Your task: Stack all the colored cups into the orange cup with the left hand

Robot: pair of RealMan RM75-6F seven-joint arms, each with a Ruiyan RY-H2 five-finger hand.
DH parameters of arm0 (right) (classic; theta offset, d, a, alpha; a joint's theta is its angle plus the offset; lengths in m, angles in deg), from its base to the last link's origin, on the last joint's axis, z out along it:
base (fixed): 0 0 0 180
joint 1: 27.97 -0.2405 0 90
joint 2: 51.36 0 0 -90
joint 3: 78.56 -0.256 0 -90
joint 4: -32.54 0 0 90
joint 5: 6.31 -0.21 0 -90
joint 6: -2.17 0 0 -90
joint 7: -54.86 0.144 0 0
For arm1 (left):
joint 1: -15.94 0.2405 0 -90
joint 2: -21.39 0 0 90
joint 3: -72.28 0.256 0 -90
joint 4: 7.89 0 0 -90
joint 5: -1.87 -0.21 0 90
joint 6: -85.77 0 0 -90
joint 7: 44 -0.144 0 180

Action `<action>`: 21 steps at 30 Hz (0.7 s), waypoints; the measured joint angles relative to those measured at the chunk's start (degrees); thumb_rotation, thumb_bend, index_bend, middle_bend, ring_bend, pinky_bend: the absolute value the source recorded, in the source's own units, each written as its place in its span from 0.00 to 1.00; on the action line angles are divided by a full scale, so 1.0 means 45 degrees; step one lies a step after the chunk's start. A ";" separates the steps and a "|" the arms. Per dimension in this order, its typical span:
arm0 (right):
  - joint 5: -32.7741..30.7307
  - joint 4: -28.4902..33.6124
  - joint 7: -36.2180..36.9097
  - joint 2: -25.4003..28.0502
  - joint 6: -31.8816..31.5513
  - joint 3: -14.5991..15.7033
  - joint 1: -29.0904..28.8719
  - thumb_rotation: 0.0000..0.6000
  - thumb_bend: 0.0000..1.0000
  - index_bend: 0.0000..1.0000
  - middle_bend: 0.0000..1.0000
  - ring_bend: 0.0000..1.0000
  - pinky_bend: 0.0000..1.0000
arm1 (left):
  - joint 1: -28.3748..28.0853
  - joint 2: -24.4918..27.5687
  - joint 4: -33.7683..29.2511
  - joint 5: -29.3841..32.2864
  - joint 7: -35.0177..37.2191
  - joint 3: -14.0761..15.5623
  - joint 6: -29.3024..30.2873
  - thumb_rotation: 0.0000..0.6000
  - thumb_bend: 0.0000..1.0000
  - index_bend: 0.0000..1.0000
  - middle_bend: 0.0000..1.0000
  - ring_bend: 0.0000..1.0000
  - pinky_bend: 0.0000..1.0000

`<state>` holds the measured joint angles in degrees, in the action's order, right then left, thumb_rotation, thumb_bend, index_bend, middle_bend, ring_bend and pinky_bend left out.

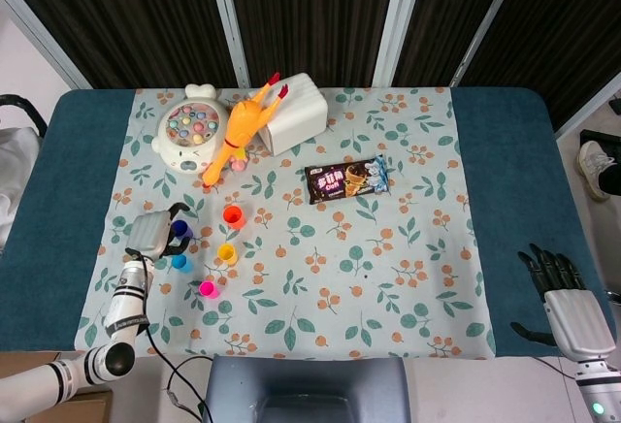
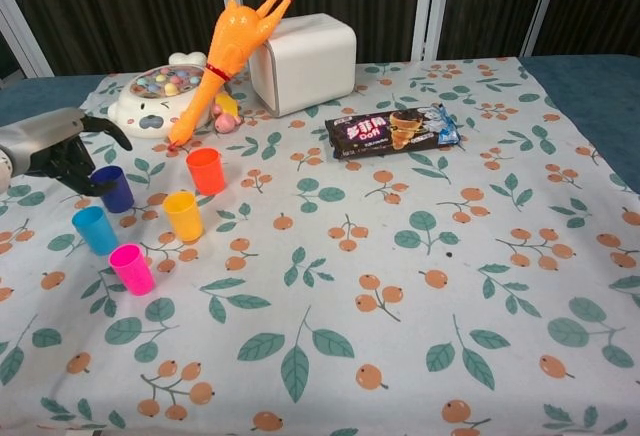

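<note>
Five small cups stand on the floral cloth at the left: orange [image 1: 233, 215] [image 2: 206, 170], yellow [image 1: 227, 253] [image 2: 183, 215], dark blue [image 1: 180, 230] [image 2: 113, 188], light blue [image 1: 179, 262] [image 2: 95, 229] and pink [image 1: 208, 289] [image 2: 131, 268]. My left hand [image 1: 155, 234] [image 2: 60, 151] sits just left of the dark blue cup, its thumb reaching round the cup's near side and its fingers curved by the cup's side; the cup stands on the cloth. My right hand [image 1: 565, 302] rests at the table's near right corner with fingers spread and holds nothing.
Behind the cups are a white fishing toy [image 1: 191, 135], a rubber chicken [image 1: 243, 124] and a white box [image 1: 294, 113]. A snack packet [image 1: 346, 179] lies mid-table. Cables run along the near edge by my left arm.
</note>
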<state>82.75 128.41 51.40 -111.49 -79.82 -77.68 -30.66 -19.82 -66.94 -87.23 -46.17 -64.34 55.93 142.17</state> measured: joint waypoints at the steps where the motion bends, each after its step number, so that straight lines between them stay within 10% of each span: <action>1: 0.0000 0.0000 0.0000 -0.0001 -0.0001 0.0000 0.0000 1.00 0.20 0.00 0.00 0.00 0.00 | -0.0035 -0.0029 0.0068 0.0075 -0.0063 0.0039 -0.0016 1.00 0.34 0.30 1.00 1.00 1.00; 21: 0.0010 -0.0003 0.0180 0.0048 -0.0045 -0.0008 0.0000 1.00 0.20 0.00 0.00 0.00 0.00 | -0.0359 -0.0500 0.1051 0.0471 0.0027 0.0258 -0.0153 1.00 0.33 0.44 1.00 1.00 1.00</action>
<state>82.80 128.40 52.21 -111.28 -80.02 -77.72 -30.66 -21.44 -69.18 -82.50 -44.05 -64.22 57.09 141.48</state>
